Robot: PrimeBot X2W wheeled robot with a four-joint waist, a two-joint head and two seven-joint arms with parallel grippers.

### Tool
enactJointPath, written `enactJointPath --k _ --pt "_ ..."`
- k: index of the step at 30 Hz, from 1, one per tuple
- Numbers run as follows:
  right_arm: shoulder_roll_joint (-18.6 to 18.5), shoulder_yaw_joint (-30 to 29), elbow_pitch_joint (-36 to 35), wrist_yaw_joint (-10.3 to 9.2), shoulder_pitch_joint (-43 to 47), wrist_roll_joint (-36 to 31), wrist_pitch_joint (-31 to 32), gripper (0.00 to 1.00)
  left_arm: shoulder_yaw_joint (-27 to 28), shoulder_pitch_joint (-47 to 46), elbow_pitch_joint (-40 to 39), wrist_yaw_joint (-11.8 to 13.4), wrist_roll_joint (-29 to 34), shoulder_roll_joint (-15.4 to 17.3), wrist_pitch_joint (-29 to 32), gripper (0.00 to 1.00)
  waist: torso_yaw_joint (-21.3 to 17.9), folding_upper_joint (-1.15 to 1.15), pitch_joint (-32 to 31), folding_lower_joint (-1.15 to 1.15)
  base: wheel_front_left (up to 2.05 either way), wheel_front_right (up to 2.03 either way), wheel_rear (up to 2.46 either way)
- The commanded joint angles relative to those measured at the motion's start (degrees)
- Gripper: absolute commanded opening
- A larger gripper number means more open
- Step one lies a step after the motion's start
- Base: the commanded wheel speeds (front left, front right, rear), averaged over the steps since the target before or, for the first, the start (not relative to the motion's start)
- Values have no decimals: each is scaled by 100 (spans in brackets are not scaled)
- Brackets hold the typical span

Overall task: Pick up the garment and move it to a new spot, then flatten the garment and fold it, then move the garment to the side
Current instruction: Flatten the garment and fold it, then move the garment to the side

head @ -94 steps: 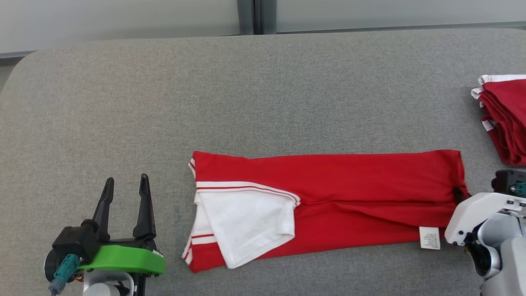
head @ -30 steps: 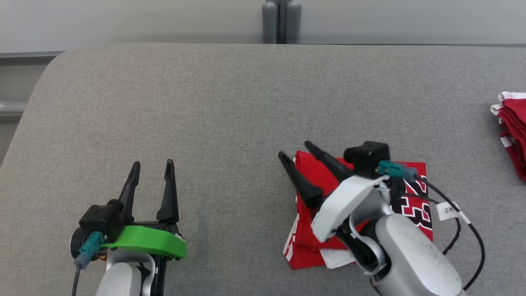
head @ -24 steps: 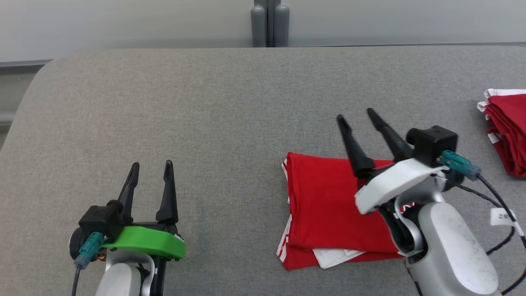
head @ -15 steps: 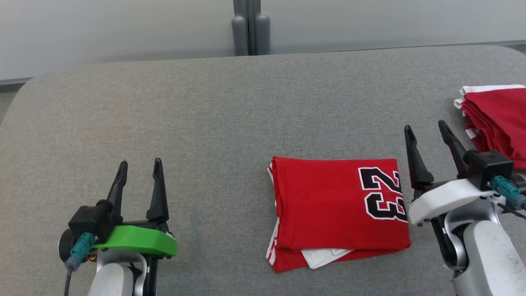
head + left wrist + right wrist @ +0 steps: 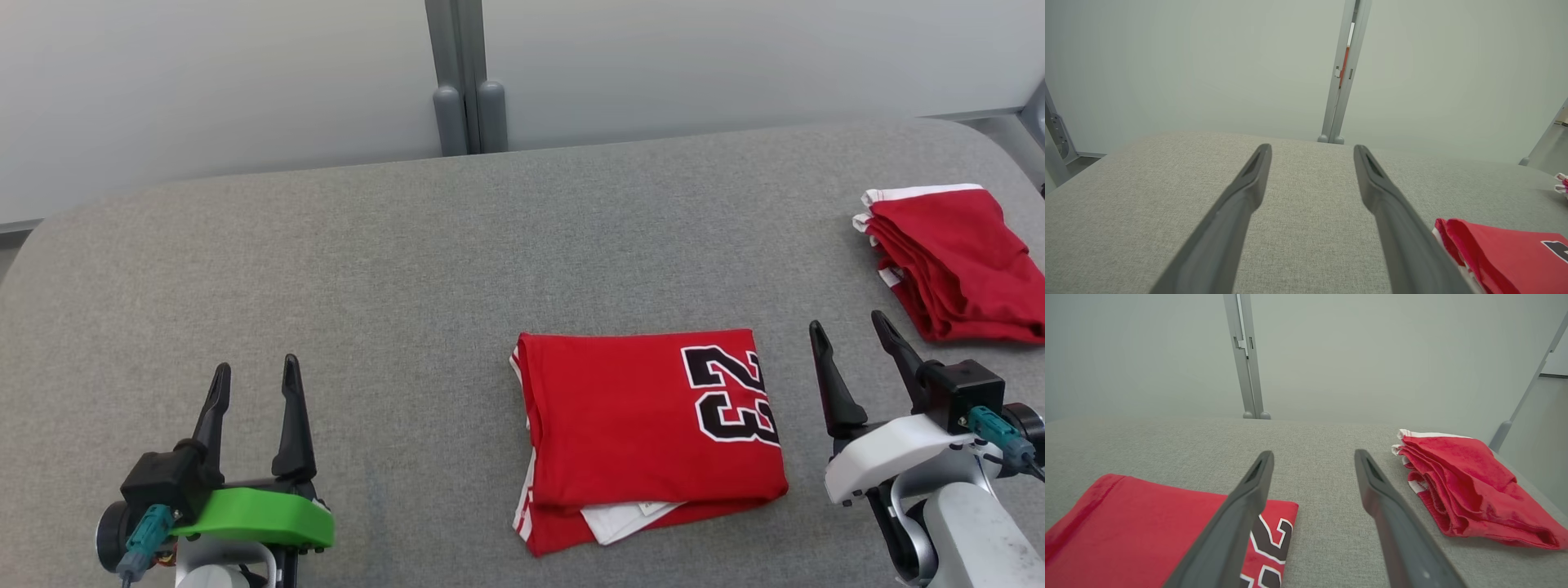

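Observation:
The garment (image 5: 645, 429) is a red jersey with a black "23", folded into a rectangle on the grey table (image 5: 408, 269); a white inner layer pokes out at its near edge. Its corner appears in the left wrist view (image 5: 1498, 257), and its numbered end in the right wrist view (image 5: 1147, 526). My right gripper (image 5: 847, 327) stands open just right of the garment, not touching it, nothing between its fingers (image 5: 1241, 506). Far to the garment's left, my left gripper (image 5: 253, 367) is open and empty over bare table.
A pile of folded red and white garments (image 5: 951, 261) lies at the table's far right, close beyond the right gripper; the pile (image 5: 1466, 490) fills the right of the right wrist view. A grey wall with an upright post (image 5: 461, 82) runs behind the table.
The garment went from a long strip to a folded rectangle. My right gripper drew back off it to its right side. The head camera shifted; the left arm rose a little.

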Motion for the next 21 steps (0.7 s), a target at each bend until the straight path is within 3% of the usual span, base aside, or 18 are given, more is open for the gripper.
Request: enactJointPath --k 1,21 --pt "-30 10 74 -10 39 48 -63 100 33 105 -22 16 -1 15 -12 100 20 0 -99 0 0 0 0" --pt "-108 105 473 -10 -195 210 -189 100 10 239 170 15 -58 15 -12 100 183 0 -223 0 0 0 0"
